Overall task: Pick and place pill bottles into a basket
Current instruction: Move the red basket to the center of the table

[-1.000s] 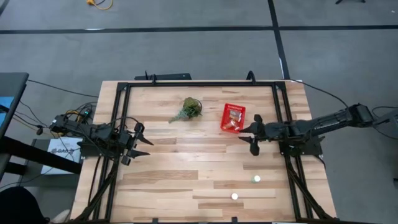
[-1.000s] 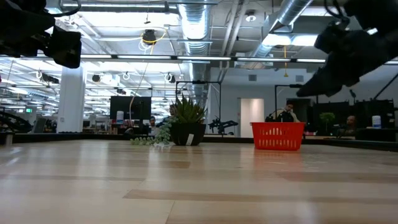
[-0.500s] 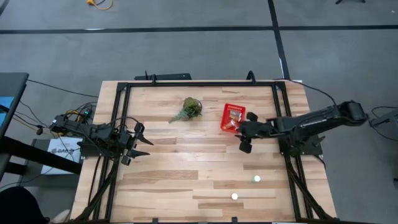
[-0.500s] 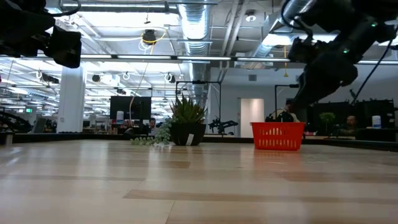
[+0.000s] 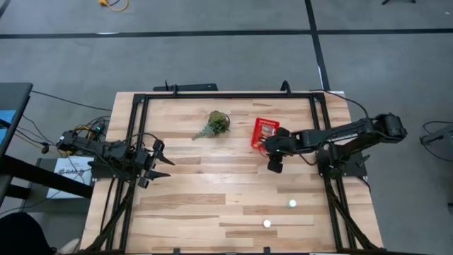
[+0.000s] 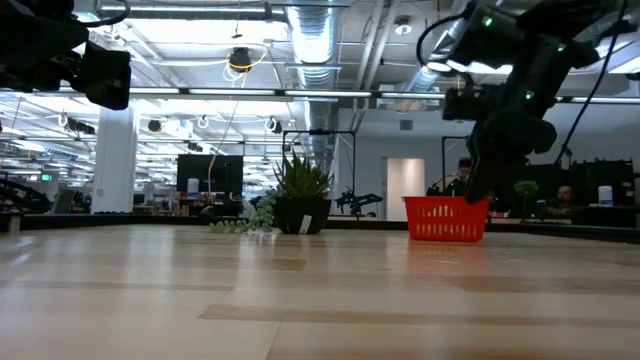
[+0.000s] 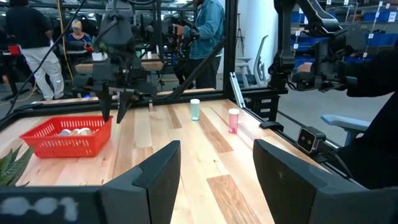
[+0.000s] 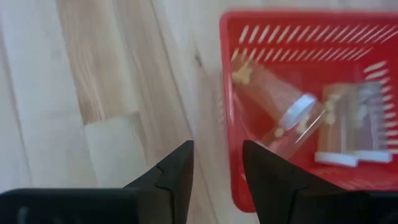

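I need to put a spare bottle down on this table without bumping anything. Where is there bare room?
Widest bare wood: the middle of the table, between the left pincer and the two loose bottles. The strip between the plant sprig and the basket is narrow. It is crowded at the basket's edge, where the right pincer hangs.

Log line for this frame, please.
right gripper: closing, empty, over basket edge | left gripper: open, idle at left side | pill bottles: in basket | two bottles on table
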Robot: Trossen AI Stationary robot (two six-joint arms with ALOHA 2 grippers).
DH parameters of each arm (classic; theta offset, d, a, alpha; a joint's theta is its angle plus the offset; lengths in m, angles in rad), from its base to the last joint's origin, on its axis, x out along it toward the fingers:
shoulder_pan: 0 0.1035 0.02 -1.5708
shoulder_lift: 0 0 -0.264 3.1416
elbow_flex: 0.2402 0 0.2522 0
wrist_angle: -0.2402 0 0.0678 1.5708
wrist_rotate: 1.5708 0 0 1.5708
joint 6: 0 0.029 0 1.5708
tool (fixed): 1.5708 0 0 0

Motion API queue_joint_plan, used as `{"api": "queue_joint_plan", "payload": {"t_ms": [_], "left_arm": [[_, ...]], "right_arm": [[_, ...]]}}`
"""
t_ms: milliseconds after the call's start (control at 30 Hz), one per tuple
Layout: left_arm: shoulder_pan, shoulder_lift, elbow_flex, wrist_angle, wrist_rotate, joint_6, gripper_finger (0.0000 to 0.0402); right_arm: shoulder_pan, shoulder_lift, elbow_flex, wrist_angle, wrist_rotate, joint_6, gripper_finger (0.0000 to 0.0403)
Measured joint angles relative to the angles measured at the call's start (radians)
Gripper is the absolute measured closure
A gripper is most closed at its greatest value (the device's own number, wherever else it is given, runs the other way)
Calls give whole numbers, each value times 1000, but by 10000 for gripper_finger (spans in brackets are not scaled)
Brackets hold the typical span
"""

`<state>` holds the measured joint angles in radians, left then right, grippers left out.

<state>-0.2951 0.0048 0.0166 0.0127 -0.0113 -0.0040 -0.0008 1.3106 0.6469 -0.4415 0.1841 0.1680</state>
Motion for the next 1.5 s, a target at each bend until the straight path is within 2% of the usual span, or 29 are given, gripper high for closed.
{"api": "queue_joint_plan", "payload": {"t_ms": [300, 733, 933, 1167, 1300, 1500], "left_arm": [[0, 0, 0, 0, 0, 4, 210], [0, 0, -1, 0, 1, 0, 210], [0, 0, -1, 0, 1, 0, 210], [0, 0, -1, 0, 1, 0, 210], [0, 0, -1, 0, 1, 0, 210], [0, 0, -1, 0, 1, 0, 210]], "right_arm": [[-9, 109, 66, -39, -12, -24, 294], [-6, 133, 170, -47, -39, -109, 396], [0, 133, 221, -44, -112, -112, 387], [54, 147, 277, -20, -169, -113, 399], [93, 211, 318, -13, -180, -98, 393], [145, 371, 422, -13, -236, -124, 392]]}}
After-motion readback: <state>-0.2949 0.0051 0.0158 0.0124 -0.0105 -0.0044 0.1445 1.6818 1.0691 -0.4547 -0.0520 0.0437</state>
